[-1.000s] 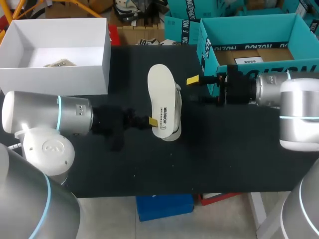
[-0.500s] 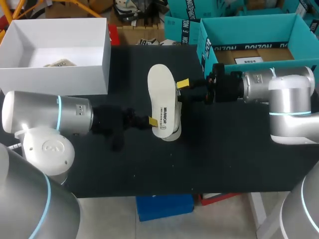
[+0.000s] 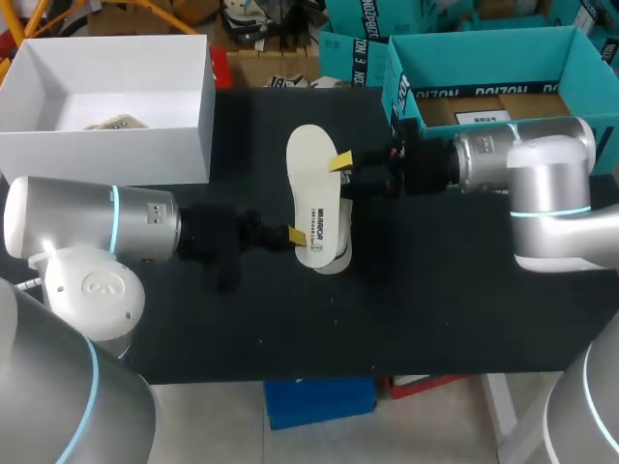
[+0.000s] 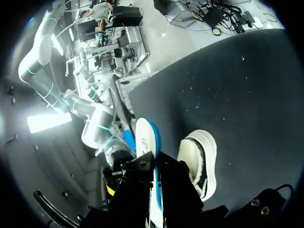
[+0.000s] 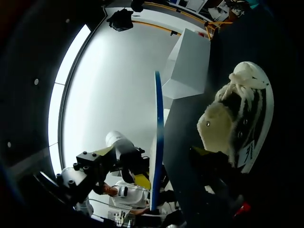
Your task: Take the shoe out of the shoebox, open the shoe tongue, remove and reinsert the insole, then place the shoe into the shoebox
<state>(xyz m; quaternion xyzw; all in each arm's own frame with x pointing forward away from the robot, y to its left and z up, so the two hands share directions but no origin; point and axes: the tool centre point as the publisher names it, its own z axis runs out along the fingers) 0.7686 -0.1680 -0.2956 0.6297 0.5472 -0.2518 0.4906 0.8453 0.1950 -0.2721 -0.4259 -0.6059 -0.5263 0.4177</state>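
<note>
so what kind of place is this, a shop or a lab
Likely a robotics lab bench: a left arm and right arm work over a black table, an insole held above a shoe, white box and teal box beside.

Robotics lab, left arm (image 3: 92, 227) and right arm (image 3: 542, 179) over black table (image 3: 435, 309)

1 white box (image 3: 106, 155), perhaps holding paper, on black table (image 3: 435, 300).
</note>
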